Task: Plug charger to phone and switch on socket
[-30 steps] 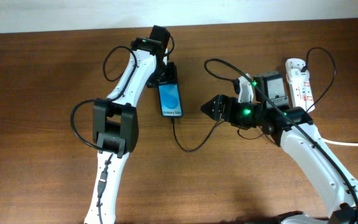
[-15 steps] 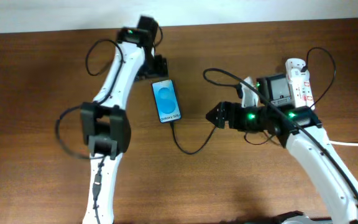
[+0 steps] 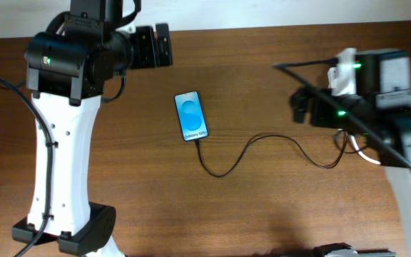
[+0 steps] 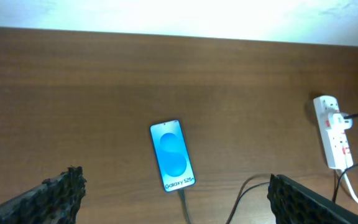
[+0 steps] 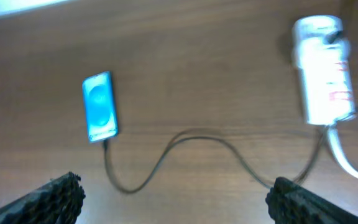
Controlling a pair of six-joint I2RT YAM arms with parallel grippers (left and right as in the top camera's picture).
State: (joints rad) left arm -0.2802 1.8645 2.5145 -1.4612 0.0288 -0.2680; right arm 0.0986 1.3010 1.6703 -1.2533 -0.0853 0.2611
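Dark-framed, blue-screened rectangular phone: mid-table, toward far edge | thin black charger cable: tip meets phone's near end | white oblong power strip: far-right corner | left gripper, right gripper: fingers spread, empty

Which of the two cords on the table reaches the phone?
The thin black charger cable; it meets the phone's lower edge. The thick white cord only leaves the socket.
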